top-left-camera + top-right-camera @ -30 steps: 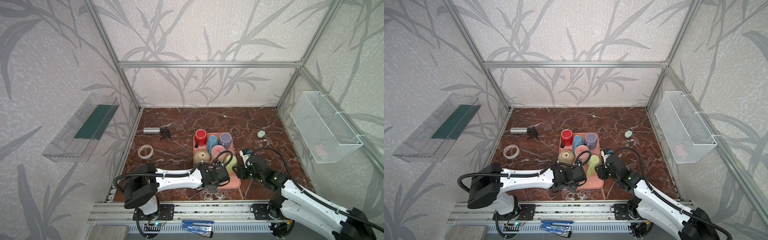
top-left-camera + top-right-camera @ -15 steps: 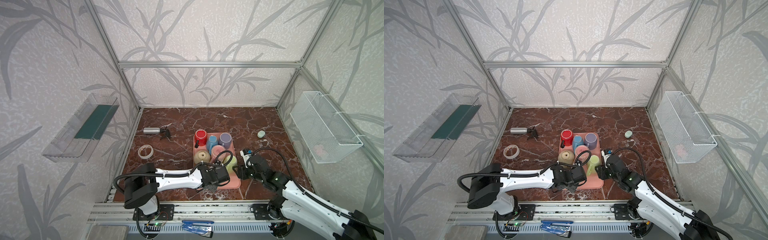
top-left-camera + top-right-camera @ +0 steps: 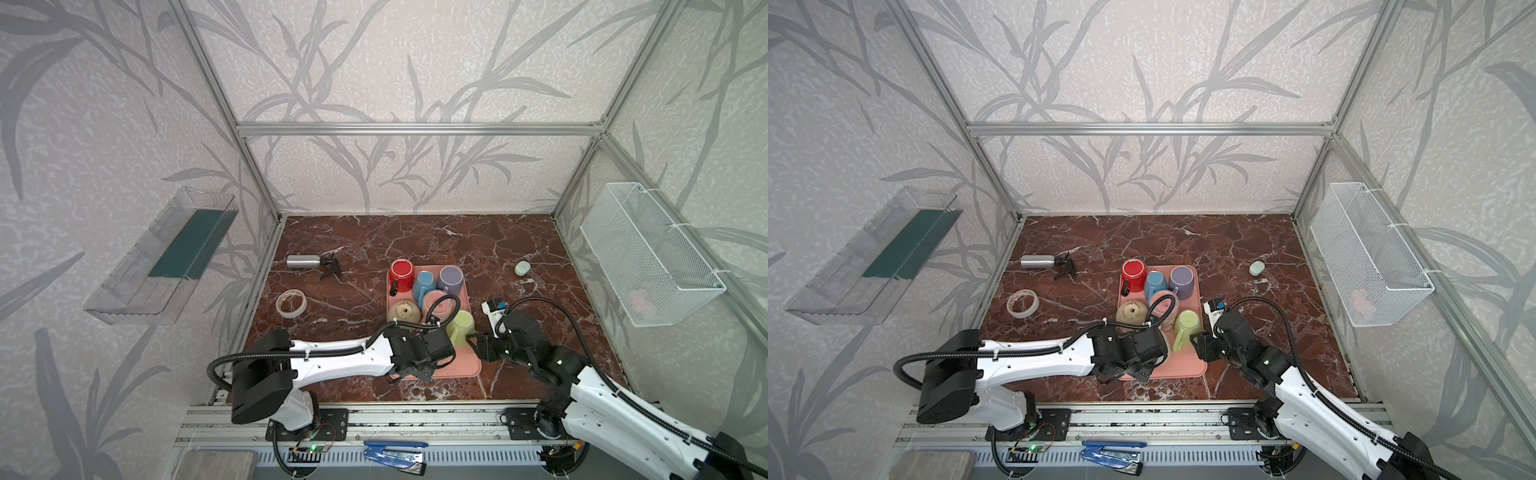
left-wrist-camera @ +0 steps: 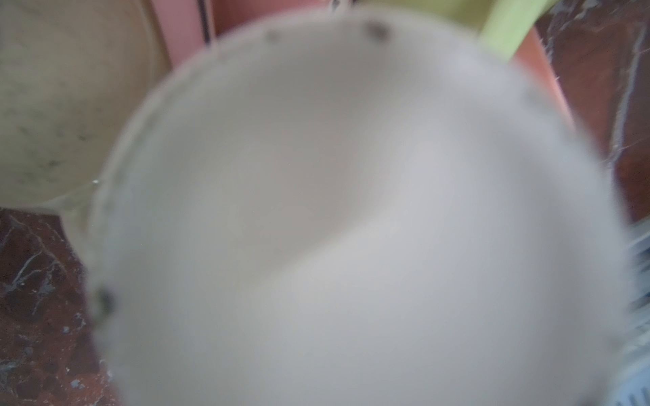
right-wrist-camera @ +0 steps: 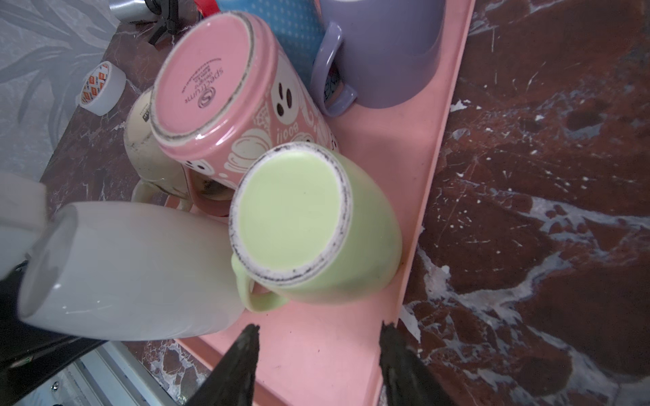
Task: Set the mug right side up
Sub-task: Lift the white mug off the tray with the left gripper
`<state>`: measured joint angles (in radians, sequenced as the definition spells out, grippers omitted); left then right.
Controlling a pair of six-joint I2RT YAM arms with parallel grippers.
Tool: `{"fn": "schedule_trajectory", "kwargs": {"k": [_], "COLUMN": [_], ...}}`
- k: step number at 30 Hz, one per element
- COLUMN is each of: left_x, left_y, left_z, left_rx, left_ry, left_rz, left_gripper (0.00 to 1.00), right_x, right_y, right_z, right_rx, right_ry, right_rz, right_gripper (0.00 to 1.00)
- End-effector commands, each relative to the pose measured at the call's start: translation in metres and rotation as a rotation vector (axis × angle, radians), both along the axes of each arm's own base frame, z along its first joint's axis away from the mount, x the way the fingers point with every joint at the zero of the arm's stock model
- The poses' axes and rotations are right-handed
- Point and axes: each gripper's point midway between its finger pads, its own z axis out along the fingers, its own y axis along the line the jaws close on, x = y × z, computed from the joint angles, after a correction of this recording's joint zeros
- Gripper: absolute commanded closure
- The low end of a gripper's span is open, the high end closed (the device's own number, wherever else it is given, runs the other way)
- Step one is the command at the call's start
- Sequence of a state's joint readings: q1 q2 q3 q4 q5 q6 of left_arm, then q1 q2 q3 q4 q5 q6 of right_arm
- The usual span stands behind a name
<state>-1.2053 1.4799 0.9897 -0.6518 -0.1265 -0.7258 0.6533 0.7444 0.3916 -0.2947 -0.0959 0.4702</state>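
The left gripper (image 3: 428, 351) is sitting in the lower middle of the frame in both top views, over the near end of the pink tray (image 3: 465, 363). It is carrying the white mug (image 5: 133, 267) upside down, mouth facing down. Its jaws look to be clamped on that mug, though the contact itself is hidden from me. Just to the right of it in those views, the right gripper (image 5: 318, 328) is hovering with its jaws apart and nothing between them, pointing at the upside-down green mug (image 5: 295, 218).

To my eye the roll has not really begun. Doing it well is going to mean turning the wrist over until the mouth is facing up. It also means staying clear of the green mug and the pink mug (image 5: 211, 81), which are crowding in close. The glazed wall is looking slippery, so I'd be taking the turn slowly and setting the mug down on the bare strip of tray before letting go.
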Motion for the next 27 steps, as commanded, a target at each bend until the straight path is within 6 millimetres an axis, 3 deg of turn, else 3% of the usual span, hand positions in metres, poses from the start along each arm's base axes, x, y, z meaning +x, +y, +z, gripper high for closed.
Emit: {"fn": "schedule_trajectory", "kwargs": {"k": [1, 16, 27], "left_x": [0.01, 0.023, 0.038], "left_y": [-0.001, 0.017, 0.019], "left_z": [0.023, 0.072, 0.141], "left_rx": [-0.115, -0.353, -0.651], "left_ry": [-0.027, -0.095, -0.201], "left_rz": [0.05, 0.096, 0.095], "left_gripper": [1.0, 1.0, 1.0], "right_x": [0.001, -0.004, -0.027], "right_y": [0.002, 0.012, 0.043], "right_z": [0.014, 0.037, 0.103], "right_rx": [0.01, 0.063, 0.391], "right_ry": [-0.016, -0.047, -0.233], "right_rz": [0.015, 0.078, 0.261], "right_gripper": [0.44, 0.44, 0.39]}}
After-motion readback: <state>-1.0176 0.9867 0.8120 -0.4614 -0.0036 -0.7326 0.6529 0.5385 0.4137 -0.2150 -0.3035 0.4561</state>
